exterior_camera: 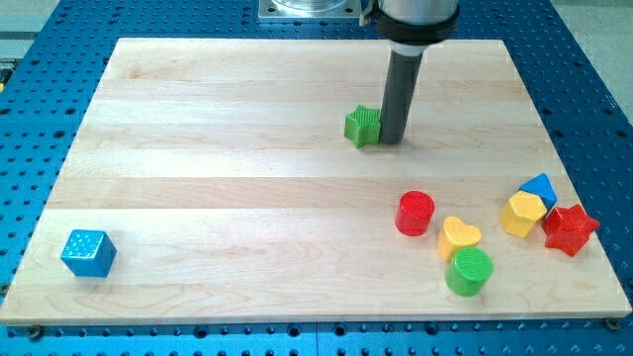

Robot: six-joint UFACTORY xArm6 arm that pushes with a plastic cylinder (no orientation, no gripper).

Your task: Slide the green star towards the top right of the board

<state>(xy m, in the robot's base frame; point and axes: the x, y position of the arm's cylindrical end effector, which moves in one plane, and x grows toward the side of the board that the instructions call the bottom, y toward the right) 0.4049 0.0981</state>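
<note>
The green star (pixel 362 126) lies on the wooden board (pixel 247 198), a little right of centre in the upper half. My tip (pixel 392 139) stands right beside the star on its right side, touching or almost touching it. The dark rod rises from there to the view's top edge.
A red cylinder (pixel 415 213), a yellow heart (pixel 459 236) and a green cylinder (pixel 469 271) cluster at the lower right. A yellow hexagon (pixel 522 214), a blue triangular block (pixel 540 187) and a red star (pixel 570 228) sit near the right edge. A blue cube (pixel 88 252) sits at the lower left.
</note>
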